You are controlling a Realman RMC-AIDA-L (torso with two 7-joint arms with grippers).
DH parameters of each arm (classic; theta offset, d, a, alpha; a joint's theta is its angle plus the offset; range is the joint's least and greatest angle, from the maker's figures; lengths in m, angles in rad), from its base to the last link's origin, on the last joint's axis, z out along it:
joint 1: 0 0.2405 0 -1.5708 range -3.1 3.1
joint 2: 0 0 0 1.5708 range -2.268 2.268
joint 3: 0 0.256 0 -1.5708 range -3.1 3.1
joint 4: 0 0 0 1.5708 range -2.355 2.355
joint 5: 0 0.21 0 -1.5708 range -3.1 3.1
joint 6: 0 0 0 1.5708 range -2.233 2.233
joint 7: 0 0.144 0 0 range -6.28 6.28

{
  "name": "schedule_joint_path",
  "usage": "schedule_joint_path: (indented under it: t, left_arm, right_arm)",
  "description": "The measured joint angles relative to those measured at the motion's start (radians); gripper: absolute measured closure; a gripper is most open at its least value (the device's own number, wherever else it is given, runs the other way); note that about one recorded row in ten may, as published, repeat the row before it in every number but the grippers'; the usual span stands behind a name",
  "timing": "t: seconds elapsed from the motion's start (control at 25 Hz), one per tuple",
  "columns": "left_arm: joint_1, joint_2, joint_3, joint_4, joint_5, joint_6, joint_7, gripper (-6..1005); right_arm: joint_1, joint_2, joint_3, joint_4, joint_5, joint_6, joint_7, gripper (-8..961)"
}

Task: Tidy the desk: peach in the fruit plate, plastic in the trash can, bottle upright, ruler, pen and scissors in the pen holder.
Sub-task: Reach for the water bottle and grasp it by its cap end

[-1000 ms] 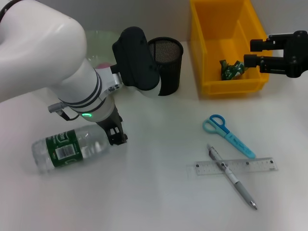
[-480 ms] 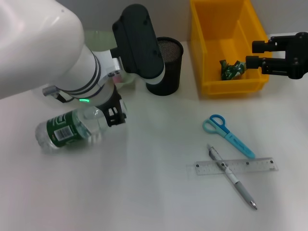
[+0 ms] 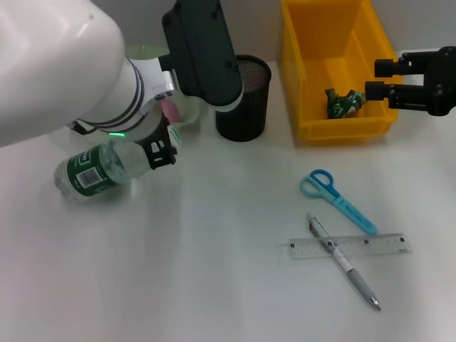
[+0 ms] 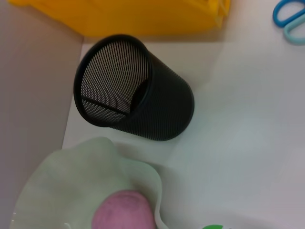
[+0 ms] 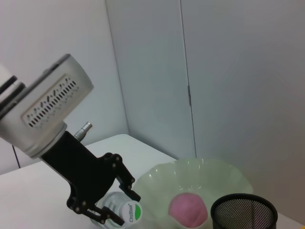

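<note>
White desk (image 3: 228,285), green-labelled clear bottle (image 3: 96,169).

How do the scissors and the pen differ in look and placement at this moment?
The scissors are light blue with loop handles; the pen is a slim grey and white stick. The scissors lie alone on the bare table, while the pen lies across the clear ruler, crossing it. The scissors sit nearer the yellow bin than the pen does. Both lie flat at a similar slant, outside the black mesh pen holder.

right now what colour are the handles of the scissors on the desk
Light blue handles on the scissors, clearest in the head view.
</note>
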State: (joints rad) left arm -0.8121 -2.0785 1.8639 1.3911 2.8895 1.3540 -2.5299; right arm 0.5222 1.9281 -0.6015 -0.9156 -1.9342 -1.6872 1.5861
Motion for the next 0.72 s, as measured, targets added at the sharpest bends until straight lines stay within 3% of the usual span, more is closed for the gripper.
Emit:
schedule_joint_path:
  t: [0.72]
  left_arm:
    - [0.005, 0.010, -0.026, 0.059, 0.005, 0.156, -0.042, 591]
  right_arm:
    - [0.007, 0.000, 0.000, -0.004, 0.000, -0.002, 0.008, 438]
